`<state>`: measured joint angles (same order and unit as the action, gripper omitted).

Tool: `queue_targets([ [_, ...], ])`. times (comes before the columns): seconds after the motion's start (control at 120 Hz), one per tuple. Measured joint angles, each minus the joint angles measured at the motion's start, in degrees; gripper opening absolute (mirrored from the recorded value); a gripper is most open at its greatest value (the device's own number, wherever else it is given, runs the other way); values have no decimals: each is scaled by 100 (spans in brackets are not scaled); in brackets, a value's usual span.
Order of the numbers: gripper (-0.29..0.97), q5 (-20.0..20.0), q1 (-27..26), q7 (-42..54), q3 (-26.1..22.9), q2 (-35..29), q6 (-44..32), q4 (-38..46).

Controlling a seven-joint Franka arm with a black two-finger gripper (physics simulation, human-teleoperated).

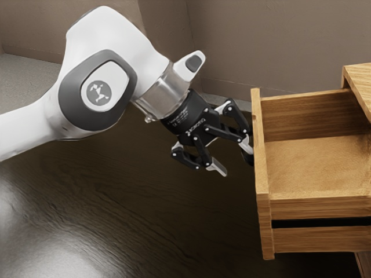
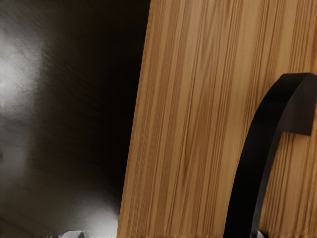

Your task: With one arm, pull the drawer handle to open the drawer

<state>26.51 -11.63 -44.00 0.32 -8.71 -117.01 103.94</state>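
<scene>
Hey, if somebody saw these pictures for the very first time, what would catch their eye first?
The big white arm reaching in from the exterior view's left stands out first, with its black gripper spread open right at the front of the wooden drawer. The drawer is pulled well out and its inside is bare. In the wrist view, a curved black handle is sharp against the pale wood of the drawer's front.

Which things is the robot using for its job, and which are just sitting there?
For the job:
- drawer, pulled out
- black handle
- gripper

Just there:
- dark shiny surface
- brown wall
</scene>
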Motion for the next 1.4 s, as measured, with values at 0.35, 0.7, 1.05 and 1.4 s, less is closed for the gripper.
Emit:
queue_targets([
  [0.35, 36, -626, -36, 103, 137, -474, -4, 410],
  [0.7, 35, -988, -15, 249, 294, -837, -5, 734],
  [1.05, 44, -1015, -31, 331, 384, -1143, 84, 707],
  [1.4, 62, -2619, -164, 980, 250, 670, 1786, -2919],
])
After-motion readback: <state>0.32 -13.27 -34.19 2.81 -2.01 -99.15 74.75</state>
